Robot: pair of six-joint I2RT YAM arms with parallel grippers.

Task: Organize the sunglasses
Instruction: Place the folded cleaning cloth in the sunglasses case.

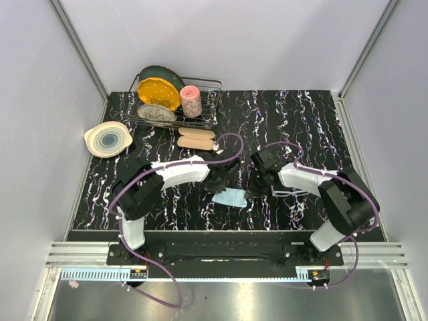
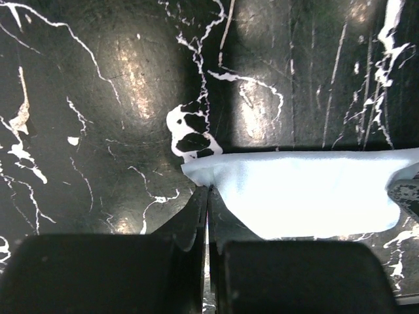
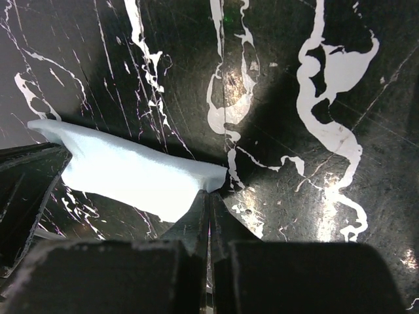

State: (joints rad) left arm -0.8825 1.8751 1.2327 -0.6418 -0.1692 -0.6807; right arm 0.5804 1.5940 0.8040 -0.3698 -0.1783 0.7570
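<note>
The light-blue cloth [image 1: 231,197] lies flat in a smooth strip on the black marbled table between the two arms. My left gripper [image 2: 208,191] is shut on the cloth's [image 2: 301,196] left corner. My right gripper [image 3: 211,192] is shut on the opposite corner of the cloth [image 3: 131,176]. In the top view the left gripper [image 1: 218,188] and right gripper [image 1: 250,194] pinch the cloth from either side, low over the table. The sunglasses [image 1: 289,193] show as a thin whitish frame on the table, partly hidden under my right arm.
A wire dish rack [image 1: 212,100] at the back left holds plates and a pink cup [image 1: 191,101]. A pale bowl [image 1: 107,139] sits to its left. Two tan oblong pieces [image 1: 196,138] lie in front of the rack.
</note>
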